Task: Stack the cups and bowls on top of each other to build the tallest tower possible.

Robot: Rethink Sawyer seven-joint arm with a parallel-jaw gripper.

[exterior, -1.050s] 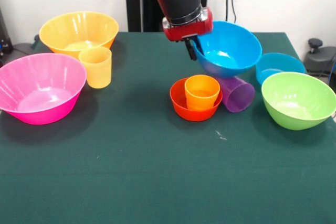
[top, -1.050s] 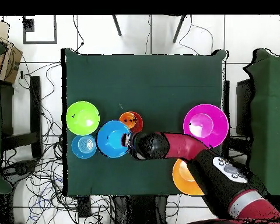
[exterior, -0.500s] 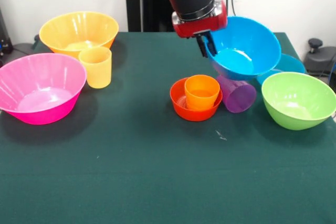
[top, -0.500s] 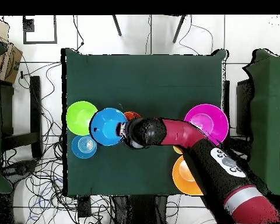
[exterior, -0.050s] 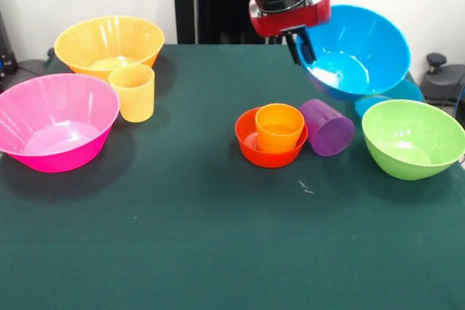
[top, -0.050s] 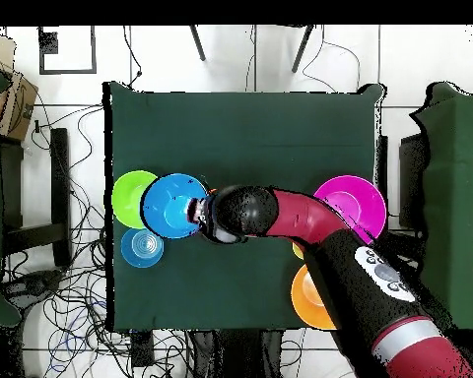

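A: Overhead, is the gripper (exterior, -0.050s: 303, 43) carrying anything?

B: Yes. Its fingers are pinching the rim of the medium blue bowl (exterior, -0.050s: 357, 54), closed on the near wall. The bowl is hanging tilted, clear of the table (exterior, -0.050s: 182, 237), mouth facing the camera.

A: What is sitting beneath it?

B: The small blue bowl (exterior, -0.050s: 407, 92) is peeking out behind it, and the lime green bowl (exterior, -0.050s: 413, 138) is resting just beside that one.

A: And the tower?

B: The orange cup (exterior, -0.050s: 280, 127) is standing upright inside the small red-orange bowl (exterior, -0.050s: 251, 143), mid-table. The purple cup (exterior, -0.050s: 327, 126) is lying on its side, touching that bowl's right edge.

A: Far side?

B: The yellow-orange cup (exterior, -0.050s: 133, 92) is standing between the big yellow bowl (exterior, -0.050s: 109, 43) and the big pink bowl (exterior, -0.050s: 54, 120).
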